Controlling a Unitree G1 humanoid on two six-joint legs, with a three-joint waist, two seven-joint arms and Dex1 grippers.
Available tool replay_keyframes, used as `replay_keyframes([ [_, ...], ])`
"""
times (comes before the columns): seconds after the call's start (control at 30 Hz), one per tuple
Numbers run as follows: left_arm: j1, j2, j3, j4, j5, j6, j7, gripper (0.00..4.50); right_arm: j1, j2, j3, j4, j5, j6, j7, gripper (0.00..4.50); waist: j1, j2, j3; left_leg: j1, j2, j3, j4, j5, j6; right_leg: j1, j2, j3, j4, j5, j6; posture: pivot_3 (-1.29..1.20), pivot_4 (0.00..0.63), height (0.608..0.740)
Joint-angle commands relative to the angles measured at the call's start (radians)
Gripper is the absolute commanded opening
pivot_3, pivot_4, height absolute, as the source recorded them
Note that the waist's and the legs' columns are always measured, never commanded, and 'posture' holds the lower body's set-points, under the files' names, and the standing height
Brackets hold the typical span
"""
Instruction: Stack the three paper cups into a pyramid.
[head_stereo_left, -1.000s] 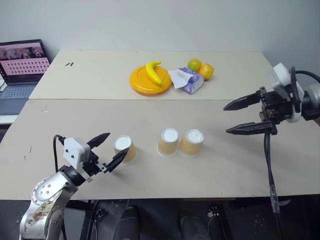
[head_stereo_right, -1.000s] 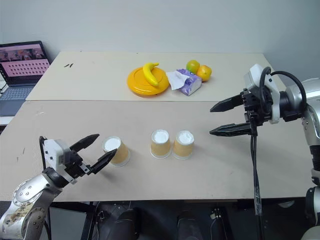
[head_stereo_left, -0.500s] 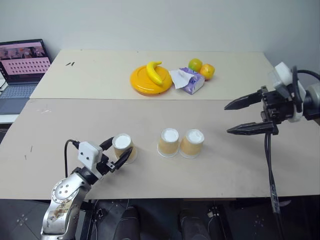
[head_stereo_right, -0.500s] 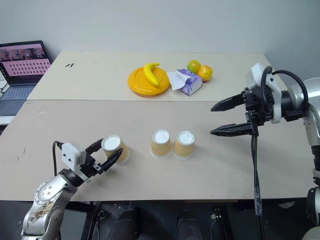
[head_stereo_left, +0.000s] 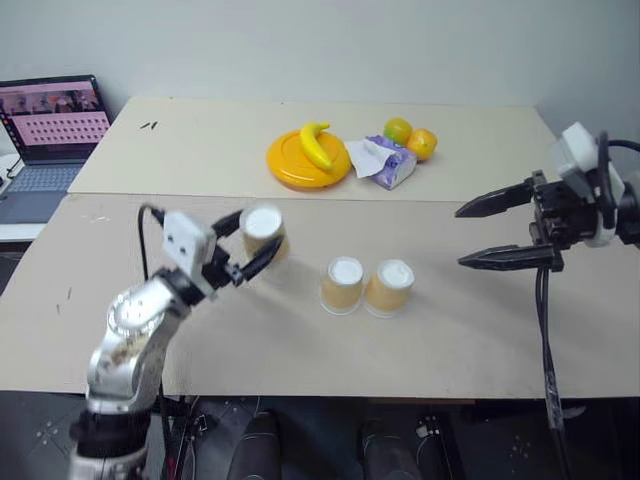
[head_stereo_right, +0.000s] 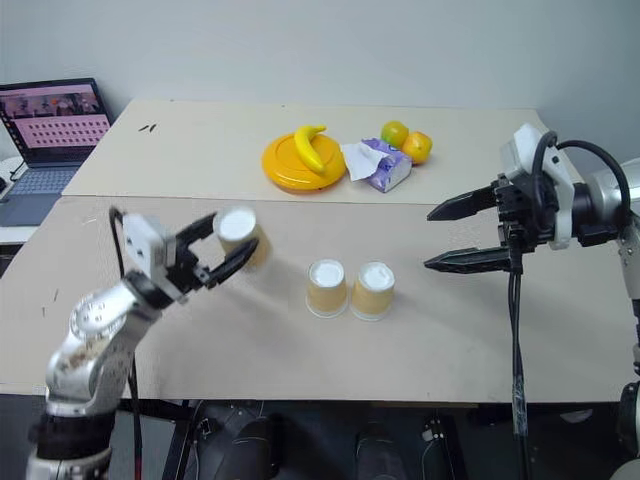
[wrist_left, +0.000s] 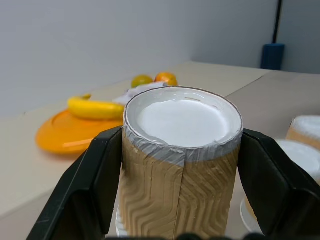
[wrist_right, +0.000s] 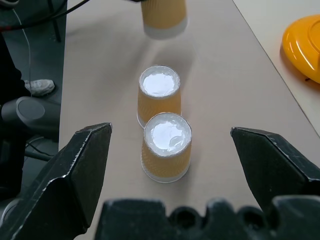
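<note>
Two tan-orange paper cups (head_stereo_left: 342, 284) (head_stereo_left: 389, 287) stand upside down, side by side, in the middle of the near table. A third paper cup (head_stereo_left: 264, 230) hangs in the air to their left, white base up, with my left gripper (head_stereo_left: 247, 246) shut on its ribbed sides (wrist_left: 180, 190). My right gripper (head_stereo_left: 497, 232) is open above the table to the right of the pair, nothing between its fingers; it faces the two cups (wrist_right: 159, 95) (wrist_right: 166, 145).
On the far table lie an orange plate (head_stereo_left: 290, 166) with a banana (head_stereo_left: 316, 144), a purple tissue pack (head_stereo_left: 386, 165) and two round fruits (head_stereo_left: 398, 130) (head_stereo_left: 421, 144). A laptop (head_stereo_left: 50, 130) sits at the far left. A cable (head_stereo_left: 545, 330) hangs from my right arm.
My left gripper closed on the left cup and lifted it off the table, carrying it up and toward the pair. The right gripper has stayed where it was.
</note>
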Motion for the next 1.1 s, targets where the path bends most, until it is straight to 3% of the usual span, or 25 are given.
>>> replay_keyframes([
  [0.03,-0.114,0.019,-0.023,0.028,-0.067,0.084,-0.049,3.5,0.057,-0.029,-0.092,-0.079,0.044,0.038,-0.034,4.5,0.0,0.0,0.0,0.0,0.0,0.0,0.0,0.0,0.0,0.0,0.0,0.0,0.0,0.0,0.0,0.0,0.15,0.732],
  [0.23,-0.293,-0.013,-0.126,0.059,-0.209,0.272,-0.153,3.5,0.267,-0.003,-0.229,-0.259,0.124,0.116,-0.149,4.5,0.005,0.0,0.0,-0.001,-0.001,-0.002,0.001,0.0,0.0,0.001,0.0,-0.001,0.0,0.0,0.0,0.0,0.15,0.732],
  [0.5,-0.464,-0.057,-0.217,0.149,-0.255,0.376,-0.266,3.5,0.474,0.056,-0.344,-0.432,0.186,0.157,-0.295,4.5,-0.003,0.0,0.0,0.0,-0.001,-0.003,0.002,0.0,0.0,0.001,0.001,-0.002,0.001,-0.001,0.001,0.0,0.15,0.732],
  [1.1,-0.516,-0.085,-0.304,0.357,-0.087,0.211,-0.455,3.5,0.669,0.098,-0.476,-0.581,0.269,0.149,-0.455,4.5,0.002,0.0,0.0,-0.001,-0.001,-0.004,0.002,0.0,0.0,0.002,0.0,-0.001,0.0,0.0,0.001,0.0,0.15,0.732],
])
